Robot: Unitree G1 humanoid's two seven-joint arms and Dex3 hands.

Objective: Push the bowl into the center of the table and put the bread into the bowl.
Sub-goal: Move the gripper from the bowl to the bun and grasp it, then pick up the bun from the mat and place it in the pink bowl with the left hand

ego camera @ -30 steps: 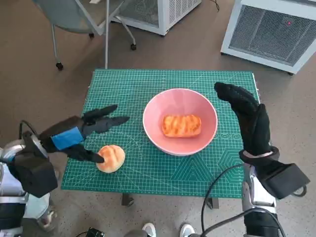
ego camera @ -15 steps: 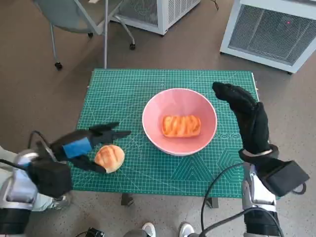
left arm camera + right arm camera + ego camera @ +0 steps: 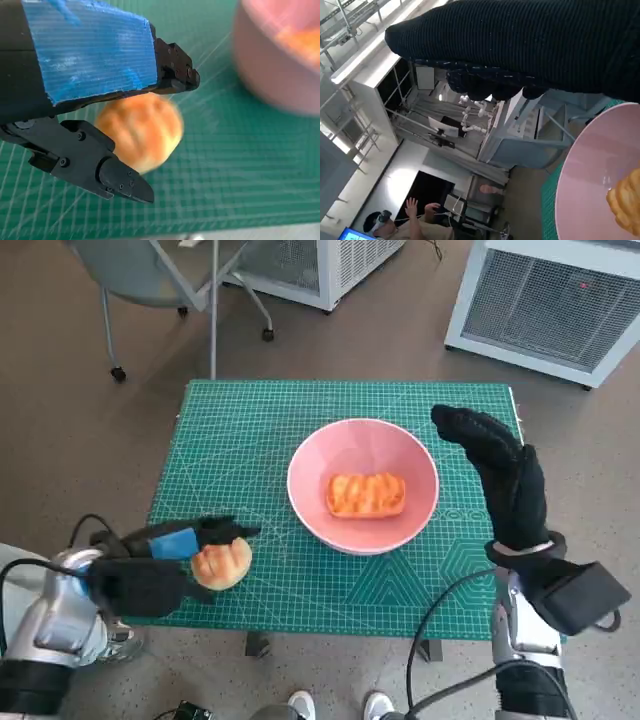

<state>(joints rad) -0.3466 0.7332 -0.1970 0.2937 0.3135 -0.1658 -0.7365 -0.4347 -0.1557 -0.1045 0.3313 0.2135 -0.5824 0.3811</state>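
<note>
Two breads show: one already in the pink bowl (image 3: pixel 363 485) near the table's (image 3: pixel 300 410) middle, and the round bun (image 3: pixel 222 563) near the front-left edge, well left of the bowl. I read my left hand (image 3: pixel 165 545) as the nearer one; its fingers (image 3: pixel 117 177) bracket the bun, though I cannot tell whether they grip it. My right hand (image 3: pixel 500 475) stands released, fingers together, beside the bowl's right rim.

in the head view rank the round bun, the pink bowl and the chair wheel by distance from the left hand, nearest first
1. Round golden bun, right at the blue-taped left hand, between its fingers.
2. Pink bowl, at the middle of the green mat.
3. Black chair wheel, on the floor beyond the table's far left corner.
</note>
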